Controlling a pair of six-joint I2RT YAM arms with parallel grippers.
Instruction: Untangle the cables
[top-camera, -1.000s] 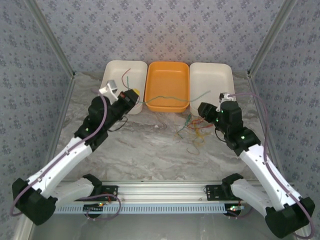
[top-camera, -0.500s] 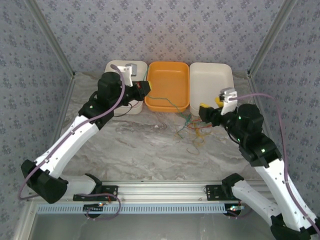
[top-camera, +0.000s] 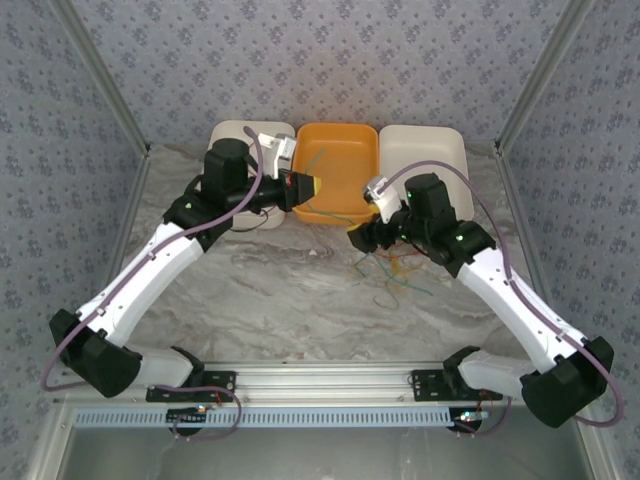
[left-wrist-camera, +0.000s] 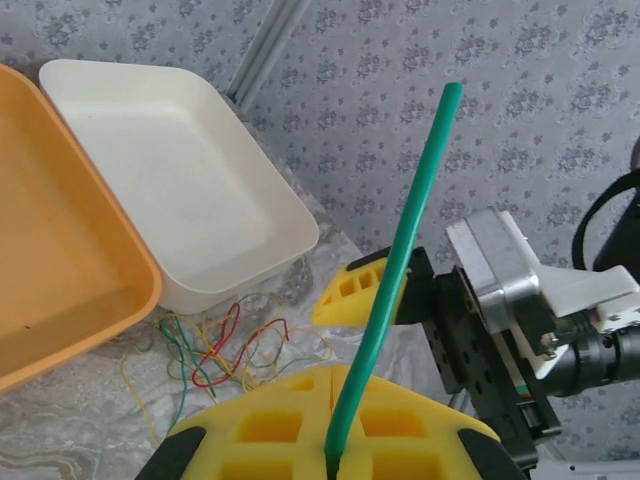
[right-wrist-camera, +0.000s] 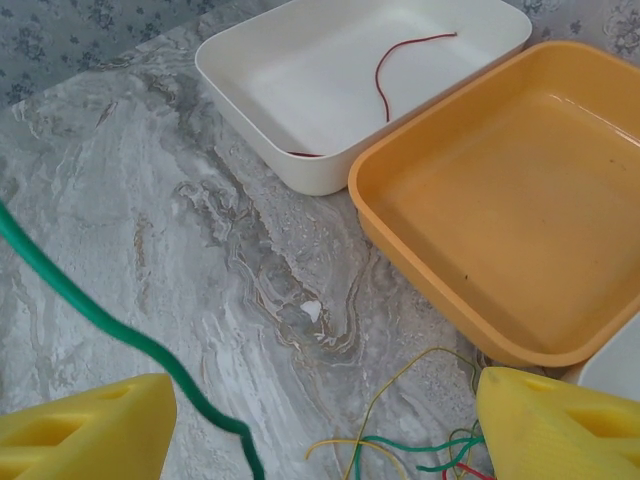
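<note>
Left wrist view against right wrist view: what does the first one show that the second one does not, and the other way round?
Left wrist view's own: the left gripper shut on the green cable, the empty white tray and the right arm's wrist camera. Right wrist view's own: the right gripper with jaws open, and another white tray holding a dark red cable. Shared: the orange tray, the tangle of cables on the marble table, and the green cable.

An orange tray (top-camera: 340, 155) is set between a left white tray (top-camera: 230, 132) and a right white tray (top-camera: 445, 145) on the marbled surface (top-camera: 280, 300).
</note>
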